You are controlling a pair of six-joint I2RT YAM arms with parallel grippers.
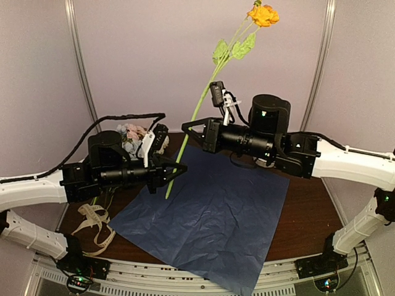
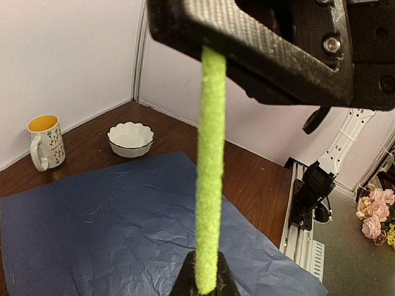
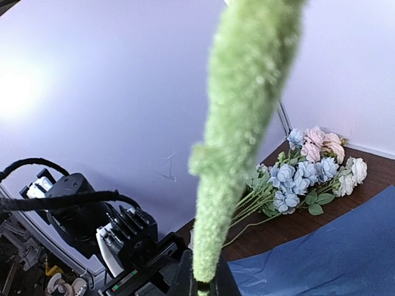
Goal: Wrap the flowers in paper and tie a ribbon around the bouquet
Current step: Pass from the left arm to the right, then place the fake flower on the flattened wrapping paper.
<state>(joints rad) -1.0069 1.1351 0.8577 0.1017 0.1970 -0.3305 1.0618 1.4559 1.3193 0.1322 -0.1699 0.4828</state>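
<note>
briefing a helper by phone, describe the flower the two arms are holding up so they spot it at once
On the table lies a dark blue paper. Over its far left corner the left gripper and right gripper pinch one long green stem. It slants up to an orange flower, raised and alone, unlike the pastel bunch lying flat.

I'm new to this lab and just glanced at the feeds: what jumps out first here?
A single orange flower rises tall at centre, its long green stem clamped by the left gripper low down and the right gripper higher up. Beneath it lies the paper, dark blue, spread wide; the other flowers lie at the far left.
</note>
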